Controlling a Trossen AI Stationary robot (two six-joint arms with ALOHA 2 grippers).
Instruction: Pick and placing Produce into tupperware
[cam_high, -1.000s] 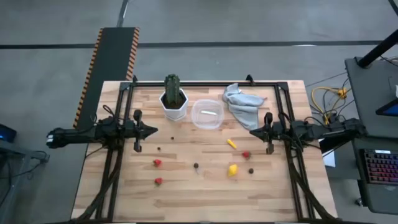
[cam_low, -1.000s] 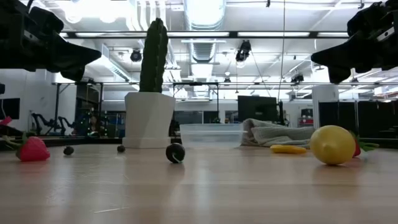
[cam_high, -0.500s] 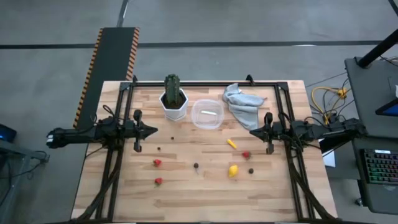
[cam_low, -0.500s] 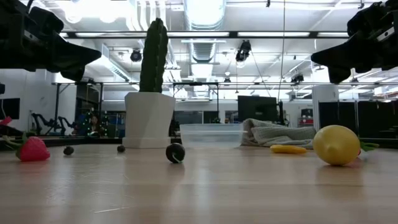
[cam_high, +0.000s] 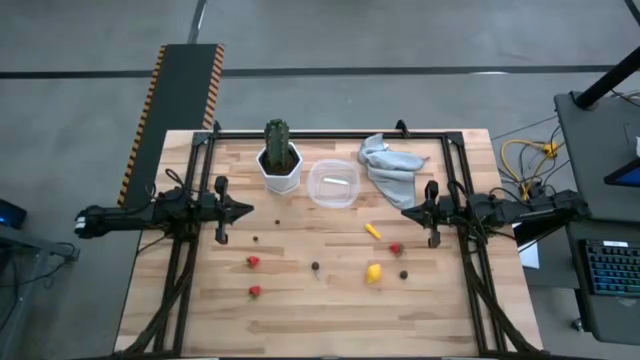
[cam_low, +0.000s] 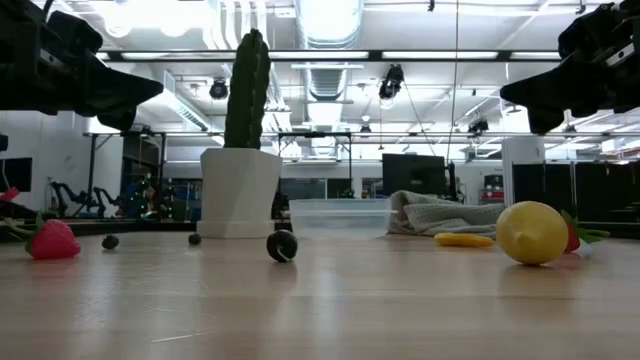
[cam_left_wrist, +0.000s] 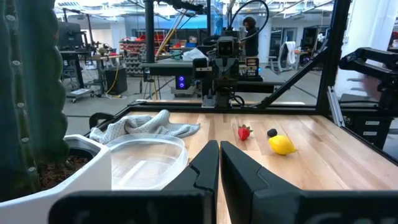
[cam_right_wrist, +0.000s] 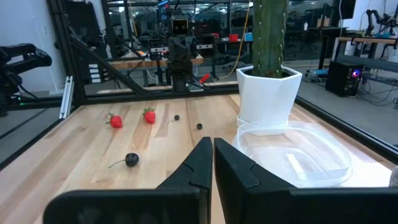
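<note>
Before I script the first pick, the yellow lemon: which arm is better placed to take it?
Probably the right. The lemon lies on the right half of the table, nearer the right hand than the left hand. Both hands are shut and hold nothing. The tupperware sits between them.

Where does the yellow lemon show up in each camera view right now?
High view: lemon, lower centre-right on the table.
Low view: lemon, right foreground.
Left wrist view: lemon, right of centre.
Right wrist view: not in it.
Shared landmark: white cactus pot.
</note>
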